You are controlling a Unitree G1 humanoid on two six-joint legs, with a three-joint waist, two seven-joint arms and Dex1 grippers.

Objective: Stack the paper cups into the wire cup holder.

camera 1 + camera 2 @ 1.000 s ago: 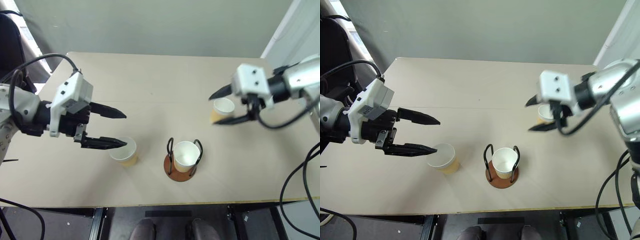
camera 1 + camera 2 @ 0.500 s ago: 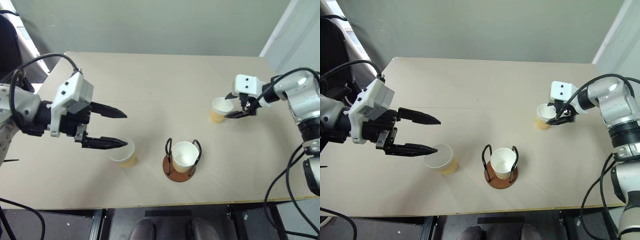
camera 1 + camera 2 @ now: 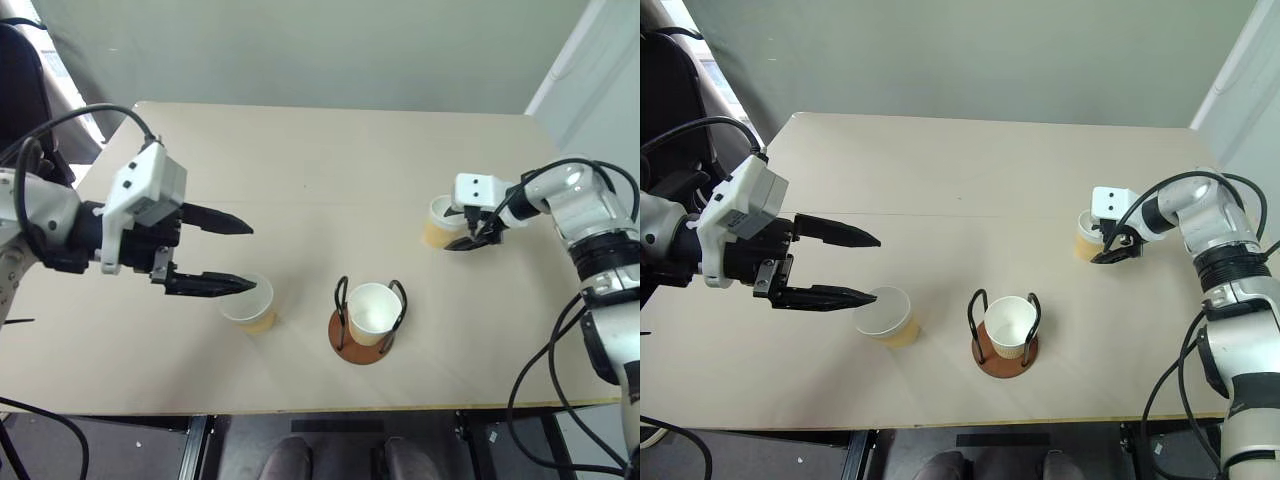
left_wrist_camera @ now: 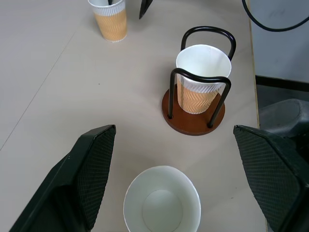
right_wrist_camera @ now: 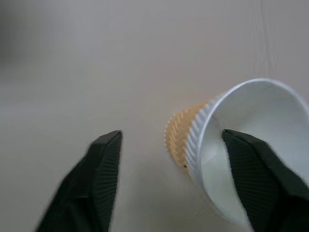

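The wire cup holder (image 3: 366, 320) stands near the desk's (image 3: 320, 170) front edge, one tan, white-rimmed cup (image 3: 371, 310) already upright inside its black loops. To its right, further back, the right pincer (image 3: 464, 226) straddles a second cup's (image 3: 437, 219) rim, one finger inside, not yet clamped, apparently to lift it. The left pincer (image 3: 228, 254) waits wide open over the third cup (image 3: 248, 303), left of the holder.
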